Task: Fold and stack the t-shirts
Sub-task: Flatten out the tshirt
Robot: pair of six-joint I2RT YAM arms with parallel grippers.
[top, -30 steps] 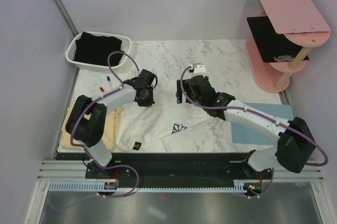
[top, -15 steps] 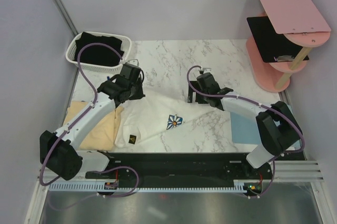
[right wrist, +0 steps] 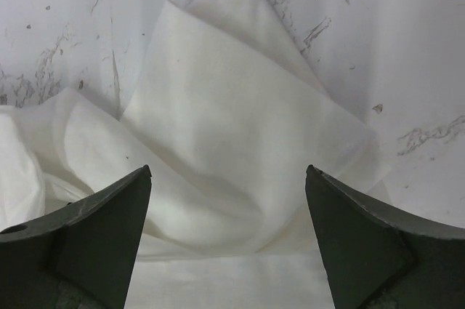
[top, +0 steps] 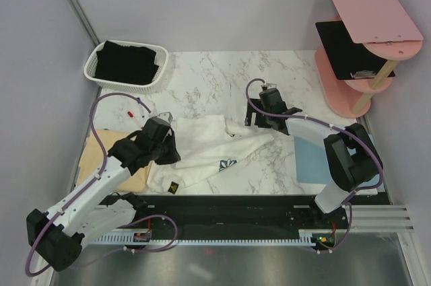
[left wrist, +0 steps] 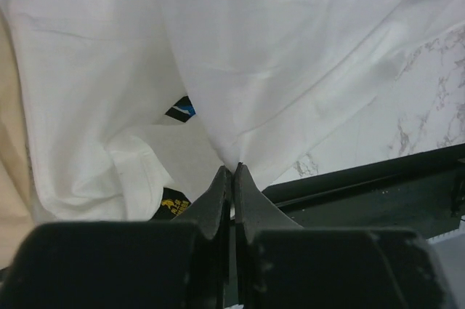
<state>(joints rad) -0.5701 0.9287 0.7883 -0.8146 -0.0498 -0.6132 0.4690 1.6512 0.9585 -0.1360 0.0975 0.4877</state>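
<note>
soft matt white cloth t-shirt [top: 202,139], smooth marble-patterned table [top: 202,77], plastic lattice basket [top: 121,85]

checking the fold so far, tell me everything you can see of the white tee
The white tee is thin, soft cloth, crumpled and half gathered, lying on the marble table between the arms. A bit of blue flower print shows near its front edge, and a small black and yellow tag near the left corner. The left gripper is shut on a pinch of it; the right gripper hangs open over a folded corner. Its left side meets the yellow tee.
</note>
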